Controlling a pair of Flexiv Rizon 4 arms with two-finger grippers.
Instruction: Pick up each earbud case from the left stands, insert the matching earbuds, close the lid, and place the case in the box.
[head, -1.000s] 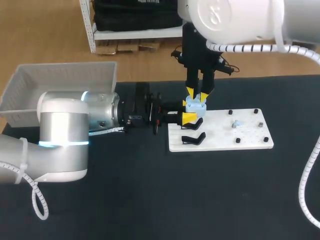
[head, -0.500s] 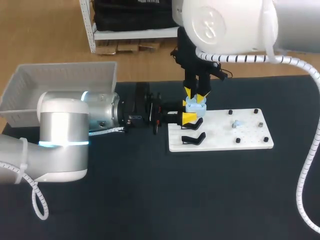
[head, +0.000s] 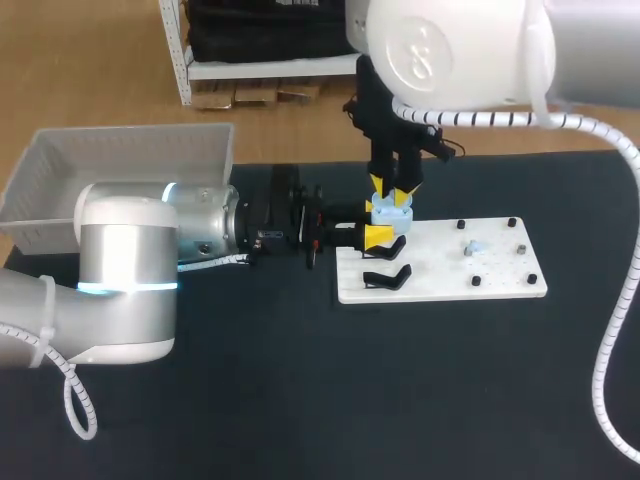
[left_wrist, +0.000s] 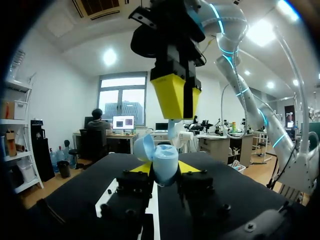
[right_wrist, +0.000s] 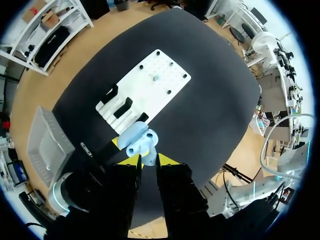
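My left gripper (head: 378, 236) reaches in from the left and is shut on a light blue earbud case (head: 390, 210) with its lid open, at the white plate's (head: 500, 270) far-left corner. In the left wrist view the case (left_wrist: 165, 162) sits between the yellow fingertips (left_wrist: 142, 167). My right gripper (head: 394, 188) hangs straight above the case, tips just over it. In the right wrist view a small light blue earbud (right_wrist: 149, 158) is pinched between its fingers, touching the open case (right_wrist: 136, 137). Another light blue earbud (head: 470, 247) lies on the plate.
Black stands (head: 388, 277) sit at the plate's left end, one empty in front of the case. Small black pegs dot the plate. A white bin (head: 120, 160) stands at the table's back left. The dark tabletop stretches bare in front of the plate.
The right arm's upper part swung slightly left a second ago, then held still. Both grippers and the case have stayed where they were.
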